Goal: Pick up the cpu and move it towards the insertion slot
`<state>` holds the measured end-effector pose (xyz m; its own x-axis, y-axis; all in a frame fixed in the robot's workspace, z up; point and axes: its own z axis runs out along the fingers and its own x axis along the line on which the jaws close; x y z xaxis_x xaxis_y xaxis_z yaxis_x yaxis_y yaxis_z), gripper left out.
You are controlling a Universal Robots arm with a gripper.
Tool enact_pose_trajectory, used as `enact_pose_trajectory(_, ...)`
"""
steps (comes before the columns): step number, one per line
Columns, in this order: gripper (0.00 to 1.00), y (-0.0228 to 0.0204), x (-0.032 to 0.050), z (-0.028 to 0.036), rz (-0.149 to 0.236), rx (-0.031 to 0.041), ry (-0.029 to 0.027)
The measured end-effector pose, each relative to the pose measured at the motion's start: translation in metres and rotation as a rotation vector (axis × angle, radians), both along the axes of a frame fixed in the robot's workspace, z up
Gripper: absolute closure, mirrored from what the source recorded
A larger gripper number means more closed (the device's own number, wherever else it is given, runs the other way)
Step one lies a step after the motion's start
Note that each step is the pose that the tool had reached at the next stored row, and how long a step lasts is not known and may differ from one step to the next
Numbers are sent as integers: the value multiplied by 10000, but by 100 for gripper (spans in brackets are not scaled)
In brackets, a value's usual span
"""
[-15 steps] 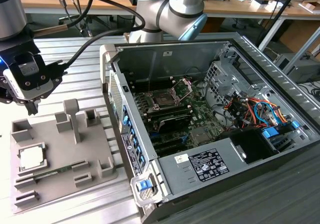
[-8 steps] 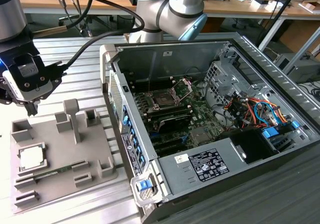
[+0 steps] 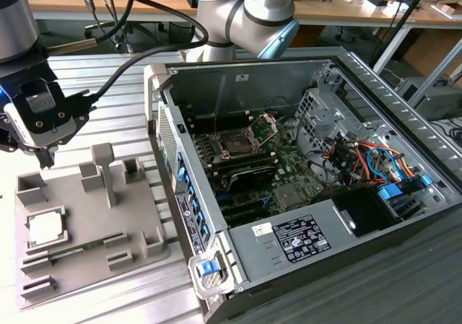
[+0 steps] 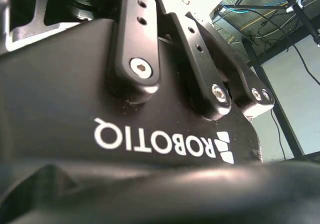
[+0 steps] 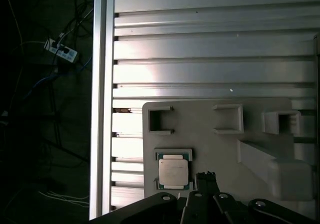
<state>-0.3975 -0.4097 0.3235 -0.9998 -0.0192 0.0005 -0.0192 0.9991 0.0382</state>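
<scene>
- Logged the gripper (image 5: 205,181) as closed and empty: tips meet in the first wrist view, with nothing between them.
- Placed it, in the exterior view, above the far part of the grey fixture plate (image 3: 79,219), at that view's left and clear of the plate.
- Found the cpu (image 5: 174,171) lying flat, pale top up, in its shallow rimmed pocket (image 5: 173,154) on that plate. Seen in the first wrist view just beside the gripper tips, not touching them and not yet lifted.
- Noted the tall post (image 3: 105,169) and the thin green memory stick (image 3: 72,250) on the same plate, both near the cpu.
- Located the insertion slot (image 3: 237,145) inside the open computer case (image 3: 238,79), well apart from the cpu toward the exterior view's right. Its retention bracket (image 3: 263,127) stands raised.
- Risk, judged: coming down with the tips together would press on the chip's top or the pocket rim rather than straddle the chip.
- Risk, judged: a thin chip sunk in a pocket leaves little edge to grip, so an off-centre pinch could tilt it, jam it against the rim or let it slip.
- Risk, judged: a low carry could strike the post or the case's near wall.
- Risk, judged: an approach on the hinge side could catch the raised bracket.
</scene>
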Motion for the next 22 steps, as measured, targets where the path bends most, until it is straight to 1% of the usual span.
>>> enact_pose_trajectory(22,89,0,-6,-53,0,1,0)
